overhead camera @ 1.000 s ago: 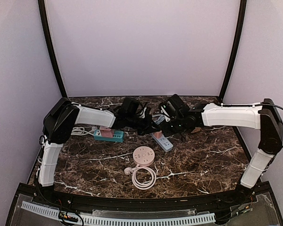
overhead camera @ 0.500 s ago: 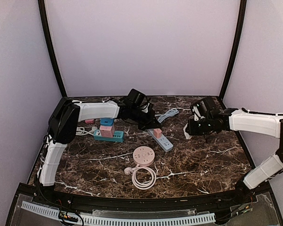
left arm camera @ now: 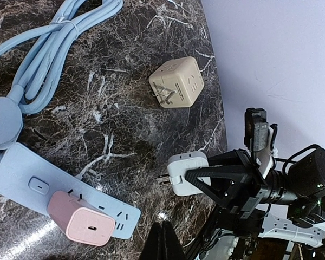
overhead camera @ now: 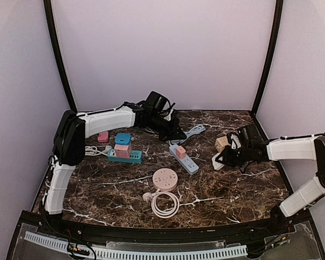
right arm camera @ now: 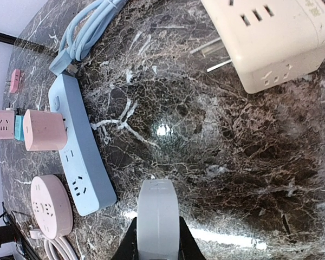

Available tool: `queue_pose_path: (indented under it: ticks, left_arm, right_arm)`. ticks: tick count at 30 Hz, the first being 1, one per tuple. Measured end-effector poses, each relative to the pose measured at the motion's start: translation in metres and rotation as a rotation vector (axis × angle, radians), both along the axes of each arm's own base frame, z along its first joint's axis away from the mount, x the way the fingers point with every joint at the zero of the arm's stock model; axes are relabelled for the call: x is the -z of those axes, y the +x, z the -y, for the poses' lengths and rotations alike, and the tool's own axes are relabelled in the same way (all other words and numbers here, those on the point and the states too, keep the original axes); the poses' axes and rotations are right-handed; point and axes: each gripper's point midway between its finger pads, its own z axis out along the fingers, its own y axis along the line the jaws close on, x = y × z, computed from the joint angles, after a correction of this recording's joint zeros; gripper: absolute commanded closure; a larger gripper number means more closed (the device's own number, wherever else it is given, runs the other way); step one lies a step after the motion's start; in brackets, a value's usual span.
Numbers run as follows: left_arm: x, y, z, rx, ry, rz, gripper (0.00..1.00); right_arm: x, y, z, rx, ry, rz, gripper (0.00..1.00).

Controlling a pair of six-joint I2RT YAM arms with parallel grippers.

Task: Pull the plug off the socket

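My right gripper point(right arm camera: 158, 238) is shut on a white plug point(right arm camera: 158, 216) and holds it just above the table, clear of the light blue power strip point(right arm camera: 78, 151). The top view shows that gripper point(overhead camera: 223, 158) right of the strip point(overhead camera: 184, 158). The left wrist view shows the white plug point(left arm camera: 188, 172) with bare prongs pointing at the strip point(left arm camera: 59, 189). A pink plug point(overhead camera: 180, 152) still sits in the strip. My left gripper point(left arm camera: 163, 241) is shut and empty, hovering near the strip's far end point(overhead camera: 176, 135).
A beige cube adapter point(overhead camera: 222, 142) lies behind the right gripper. A round pink socket point(overhead camera: 165, 179) and a coiled white cable point(overhead camera: 163, 203) lie in front. A teal strip point(overhead camera: 124, 155) with adapters and a small pink plug point(overhead camera: 102, 136) lie left. The strip's blue cable point(overhead camera: 192, 131) lies behind.
My right gripper has drawn back to the right from the blue strip with the white plug in it. My left gripper has lifted off the strip and moved back.
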Motion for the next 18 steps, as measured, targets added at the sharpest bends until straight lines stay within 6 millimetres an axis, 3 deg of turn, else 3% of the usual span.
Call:
queue_pose_path:
  ticks: [9,18]
  left_arm:
    - [-0.01,-0.01,-0.009,0.009,0.01,0.009,1.0]
    - [-0.001,-0.017,-0.016,0.009,0.029,-0.011,1.0]
  right_arm:
    - [0.018,-0.003,0.004,0.012,0.042,-0.049,0.78]
    - [0.022,-0.003,0.013,0.035,0.05,-0.065,0.58]
